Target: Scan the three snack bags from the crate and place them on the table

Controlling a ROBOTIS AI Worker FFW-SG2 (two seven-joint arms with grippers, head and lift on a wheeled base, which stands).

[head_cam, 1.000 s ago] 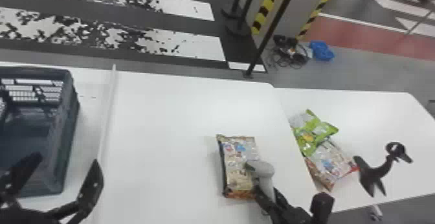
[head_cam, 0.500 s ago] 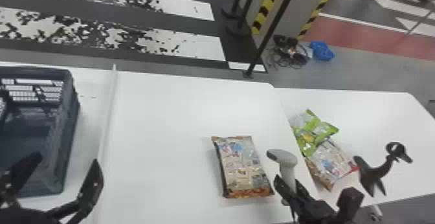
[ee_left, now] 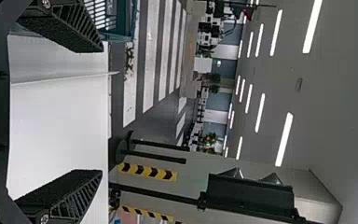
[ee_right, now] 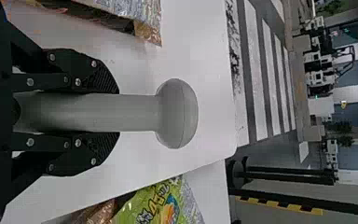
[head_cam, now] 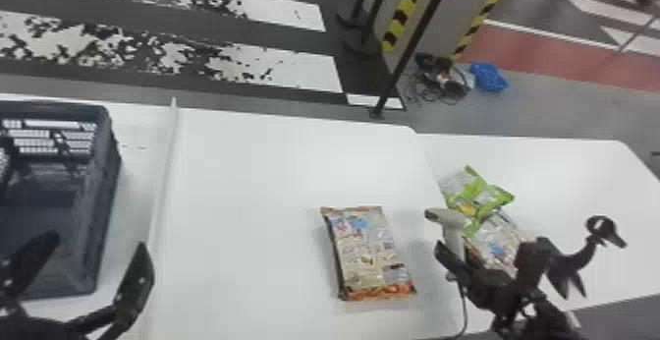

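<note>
**White Tables Before a Striped Floor, Scanner in Grip**

Black-and-white stripes (head_cam: 275, 71) mark the worn floor beyond two white tables, the main one (head_cam: 245, 177) at center and a side table (head_cam: 579, 172) toward three o'clock in the head view. A blue item (head_cam: 488, 76) and a heap of black cables (head_cam: 439, 81) lie on the floor at two o'clock.

At four o'clock, the robot's right gripper (head_cam: 461, 268) clasps the handle of a pale gray handheld scanner (head_cam: 446, 217), a finger pressed to each side, its cord (head_cam: 464, 309) hanging below. A tan-and-orange snack bag (head_cam: 368, 253) lies flat on the main table at five o'clock, near the scanner but apart from it.

Two more snack bags rest on the side table between three and four o'clock: a green one (head_cam: 483, 199) against a pale, multicolored one (head_cam: 496, 240). Beside them stands a curved black stand (head_cam: 584, 255).

At eight o'clock, the left gripper (head_cam: 97, 245) holds nothing, its fingers spread wide near a blue-gray plastic crate (head_cam: 105, 191) at nine o'clock.
</note>
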